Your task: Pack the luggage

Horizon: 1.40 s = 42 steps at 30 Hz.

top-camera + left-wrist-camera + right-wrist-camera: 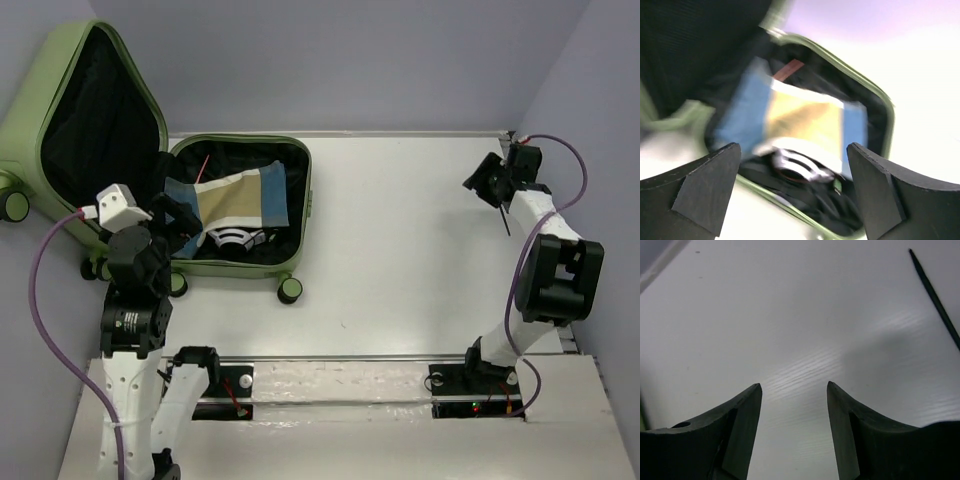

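Currently your left hand (175,222), spread and empty, hangs at the near-left rim of the luggage (306,205); right hand (490,183), also spread, is well apart. Use left.

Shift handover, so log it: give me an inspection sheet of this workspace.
Surface: white table, no spills seen.
Job's things: luggage open, lid raised at left; blue-and-tan cloth and a white-and-black item lie in the base.
Clutter: thin black stick on the table at far right.
Grippers: left gripper open, empty, at the luggage's near left; right gripper open, empty, above the table's far right.
Cables: purple cable on each arm.
Surroundings: plain lilac-grey walls.
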### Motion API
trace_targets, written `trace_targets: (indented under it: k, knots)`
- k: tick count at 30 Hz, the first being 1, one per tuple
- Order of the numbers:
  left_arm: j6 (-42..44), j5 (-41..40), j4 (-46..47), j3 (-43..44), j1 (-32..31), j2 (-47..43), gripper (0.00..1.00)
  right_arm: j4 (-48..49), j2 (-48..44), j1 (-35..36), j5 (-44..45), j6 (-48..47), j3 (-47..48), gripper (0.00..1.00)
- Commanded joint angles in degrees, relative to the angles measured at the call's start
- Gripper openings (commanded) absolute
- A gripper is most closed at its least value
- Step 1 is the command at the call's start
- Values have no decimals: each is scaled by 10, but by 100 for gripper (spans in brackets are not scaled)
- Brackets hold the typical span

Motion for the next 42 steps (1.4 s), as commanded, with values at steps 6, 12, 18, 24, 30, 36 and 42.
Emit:
trace_targets:
  k: [6,12,18,24,30,36,42]
  knots:
    - [25,344,108,-125,-91,-61,99,-87,124,-70,180,-42,138,64]
    - [43,369,126,-152,-212,-77,99,-103,183,-84,190,-126,175,65]
    - [62,355,173,-178,-317,-70,99,-144,241,-84,221,-183,219,65]
    - [68,322,176,-183,-355,-71,99,-168,281,-84,239,-212,253,65]
    - [67,302,170,-182,-365,-72,99,-200,321,-84,186,-211,281,52]
    - [67,282,167,-181,-363,-74,99,-229,331,-84,102,-192,291,31]
    - [67,274,164,-180,-362,-76,99,-237,336,-79,71,-177,272,14]
